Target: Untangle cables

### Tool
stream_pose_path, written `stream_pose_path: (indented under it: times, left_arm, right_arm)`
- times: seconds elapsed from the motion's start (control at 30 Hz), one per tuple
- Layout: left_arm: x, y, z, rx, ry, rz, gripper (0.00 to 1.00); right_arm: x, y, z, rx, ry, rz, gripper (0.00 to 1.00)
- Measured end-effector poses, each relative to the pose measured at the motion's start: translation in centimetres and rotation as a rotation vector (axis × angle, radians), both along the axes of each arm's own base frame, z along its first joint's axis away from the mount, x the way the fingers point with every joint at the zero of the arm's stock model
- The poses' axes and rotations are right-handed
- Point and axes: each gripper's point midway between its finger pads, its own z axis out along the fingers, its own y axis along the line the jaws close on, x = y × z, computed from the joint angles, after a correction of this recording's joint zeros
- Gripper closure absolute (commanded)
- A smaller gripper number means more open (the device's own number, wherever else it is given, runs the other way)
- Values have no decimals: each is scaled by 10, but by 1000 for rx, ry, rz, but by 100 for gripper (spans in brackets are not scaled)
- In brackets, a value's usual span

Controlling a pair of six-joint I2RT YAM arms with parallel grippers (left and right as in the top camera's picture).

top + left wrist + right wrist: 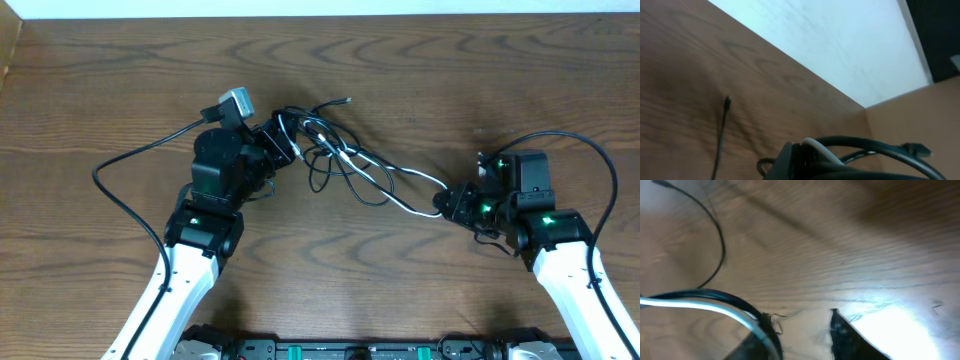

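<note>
The cables (325, 155) lie tangled at the table's middle: thin black loops with a white cord among them. A black and a white strand (400, 190) stretch right from the tangle to my right gripper (443, 203). My left gripper (283, 140) is at the tangle's left side. In the left wrist view it (805, 162) is shut on a white cord (826, 149) and black cords (880, 146). In the right wrist view my right gripper (797, 332) is open, with the white cord (705, 305) and a black one resting on its left finger.
A loose black plug end (346, 100) points to the right; it also shows in the left wrist view (727, 101). Thicker arm cords loop at the left (125, 165) and right (595, 155). The table's far edge (320, 14) meets a white surface.
</note>
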Motion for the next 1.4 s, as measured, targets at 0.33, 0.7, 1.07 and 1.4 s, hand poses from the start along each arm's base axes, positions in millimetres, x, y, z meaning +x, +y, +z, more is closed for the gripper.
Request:
stream_pose_path:
  times: [0.33,0.7,1.07,1.4]
  left_arm:
    - [-19,1,-39,40,171,-40,92]
    - [-21,3,-44,-17,237,1,92]
    - [-18,15,-52,-141,349,147,92]
    - [-19,12,-51,-279,424,204,92]
  right_arm:
    - [16,12,16,45,-117,83,45]
    - [4,59,52,246,-292,422,30]
    - [-3,69,60,297,-320,493,27]
    - [-13,105,71,300,-407,638,69]
